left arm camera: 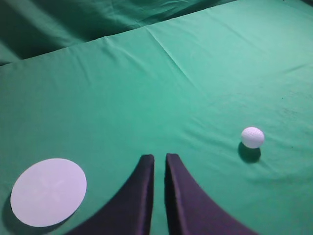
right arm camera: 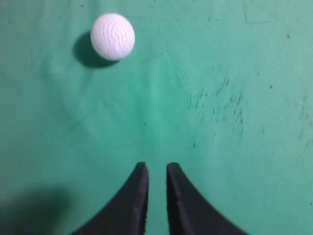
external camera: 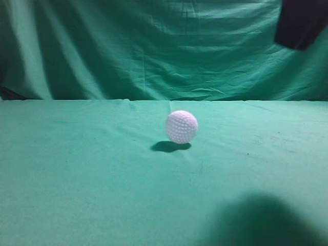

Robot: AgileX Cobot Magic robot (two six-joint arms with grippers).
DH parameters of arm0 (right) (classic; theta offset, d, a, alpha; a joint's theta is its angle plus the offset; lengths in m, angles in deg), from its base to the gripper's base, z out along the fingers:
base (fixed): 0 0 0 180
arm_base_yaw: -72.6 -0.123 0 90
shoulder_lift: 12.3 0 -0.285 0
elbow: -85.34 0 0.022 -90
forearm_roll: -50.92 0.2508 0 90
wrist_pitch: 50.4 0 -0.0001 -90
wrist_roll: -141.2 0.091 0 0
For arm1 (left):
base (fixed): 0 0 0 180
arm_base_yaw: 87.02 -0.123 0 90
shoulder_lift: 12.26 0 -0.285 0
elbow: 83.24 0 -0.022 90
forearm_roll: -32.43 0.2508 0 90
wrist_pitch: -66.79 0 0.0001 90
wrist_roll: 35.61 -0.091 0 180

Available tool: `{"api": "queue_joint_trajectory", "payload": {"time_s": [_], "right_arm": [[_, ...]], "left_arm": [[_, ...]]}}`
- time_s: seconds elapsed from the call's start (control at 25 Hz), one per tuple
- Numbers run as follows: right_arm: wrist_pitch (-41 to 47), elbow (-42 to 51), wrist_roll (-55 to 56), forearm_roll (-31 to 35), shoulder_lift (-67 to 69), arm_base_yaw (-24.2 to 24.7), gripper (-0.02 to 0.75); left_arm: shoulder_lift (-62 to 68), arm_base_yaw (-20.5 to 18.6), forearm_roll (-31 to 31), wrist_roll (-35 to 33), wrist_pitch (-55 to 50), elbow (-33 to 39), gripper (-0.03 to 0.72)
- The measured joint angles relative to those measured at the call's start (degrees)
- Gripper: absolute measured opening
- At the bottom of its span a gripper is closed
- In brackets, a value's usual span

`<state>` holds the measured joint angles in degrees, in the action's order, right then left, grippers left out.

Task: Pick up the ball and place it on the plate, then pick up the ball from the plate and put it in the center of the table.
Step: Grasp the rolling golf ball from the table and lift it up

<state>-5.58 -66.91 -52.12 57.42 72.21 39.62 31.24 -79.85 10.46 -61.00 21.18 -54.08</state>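
round, dimpled white ball at frame centre on wrinkled green cloth counter. flat white disc plate lower left. left fingers nearly together, empty. right fingers likewise, ball upper left.

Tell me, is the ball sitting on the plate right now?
No, the ball rests on the green table, well apart from the plate.
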Motion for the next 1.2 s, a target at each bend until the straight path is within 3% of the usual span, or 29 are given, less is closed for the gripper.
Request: {"api": "queue_joint_trajectory", "payload": {"time_s": [0.36, 0.52, 0.56, 1.2], "right_arm": [[-1.86, -7.03, -2.59, 0.21, 11.86, -2.56, 0.510], [-2.32, -9.72, -1.79, 0.41, 16.39, -3.44, 0.510], [-2.32, -10.58, -1.01, 0.41, 17.68, -3.44, 0.551], [-1.40, -19.00, 5.41, -0.82, 31.55, -3.44, 0.536]], "left_arm": [[-9.83, 0.00, -0.12, 0.38, 3.94, 11.45, 0.060], [-10.62, 0.00, -0.23, 1.29, 4.50, 13.52, 0.060], [-10.62, 0.00, -0.23, 1.29, 4.76, 13.81, 0.060], [-10.77, 0.00, -2.33, 1.42, 5.29, 14.24, 0.060]]}}
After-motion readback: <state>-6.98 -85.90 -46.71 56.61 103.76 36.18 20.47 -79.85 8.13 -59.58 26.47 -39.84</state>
